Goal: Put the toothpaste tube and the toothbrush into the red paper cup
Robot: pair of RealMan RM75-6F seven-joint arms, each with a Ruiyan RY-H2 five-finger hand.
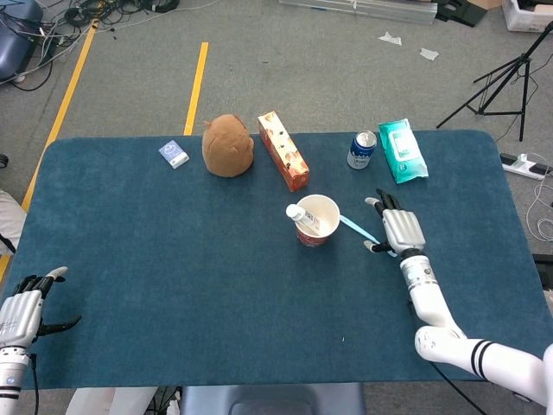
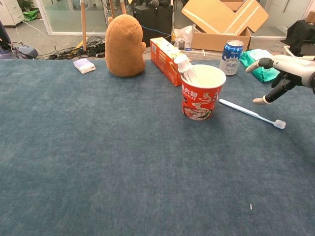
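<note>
The red paper cup [image 1: 316,222] [image 2: 202,98] stands upright near the table's middle, with the white toothpaste tube [image 1: 301,217] [image 2: 186,68] leaning inside it, cap up. A light blue toothbrush [image 1: 359,232] [image 2: 251,113] lies flat on the cloth just right of the cup, its bristle end away from the cup. My right hand [image 1: 400,230] [image 2: 280,74] hovers over the brush's far end, fingers apart, holding nothing. My left hand [image 1: 24,309] hovers over the table's near left corner, fingers apart and empty; the chest view does not show it.
Along the back stand a brown plush toy [image 1: 228,145], an orange carton [image 1: 283,150], a drink can [image 1: 361,150], a teal wipes pack [image 1: 403,150] and a small blue-white packet [image 1: 174,154]. The blue table cloth [image 1: 173,259] ends near my right hand's side.
</note>
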